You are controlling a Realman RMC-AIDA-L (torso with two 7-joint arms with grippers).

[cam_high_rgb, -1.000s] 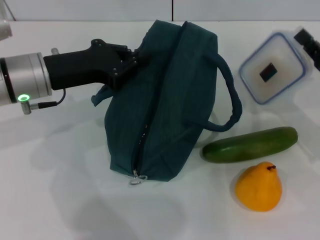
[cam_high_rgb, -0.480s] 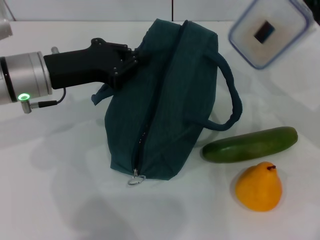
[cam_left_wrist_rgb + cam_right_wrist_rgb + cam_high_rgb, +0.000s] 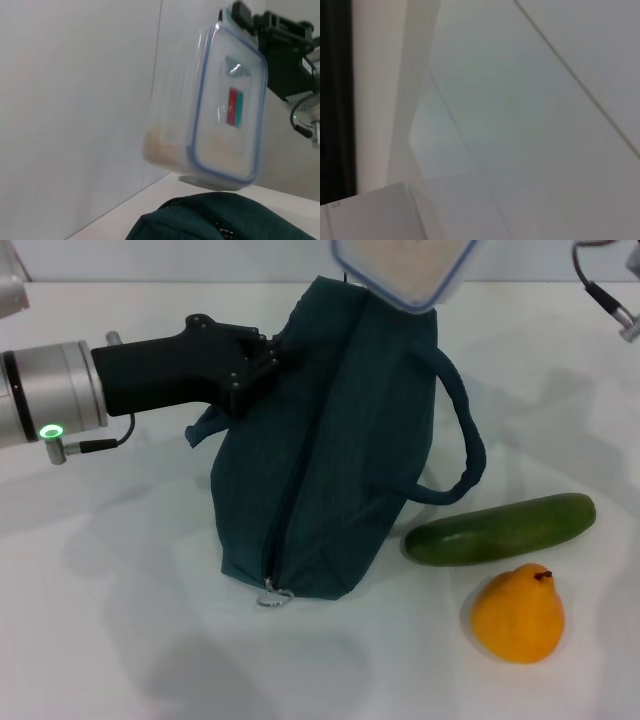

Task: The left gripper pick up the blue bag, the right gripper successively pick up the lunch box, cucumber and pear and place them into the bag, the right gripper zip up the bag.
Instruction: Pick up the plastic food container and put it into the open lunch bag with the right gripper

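The bag's (image 3: 330, 440) fabric is pinched at its 10 o'clock edge by the left gripper (image 3: 262, 358). The lunch box (image 3: 222, 107) is clamped by the right gripper (image 3: 245, 15), above the bag.

The bag (image 3: 330, 440) stands mid-tabletop (image 3: 120, 620), with the left gripper (image 3: 255, 360) at its upper left side. The lunch box (image 3: 405, 270) hangs in the air above the bag's far end. The cucumber (image 3: 500, 530) lies right of the bag, the pear (image 3: 518, 615) just in front of it.
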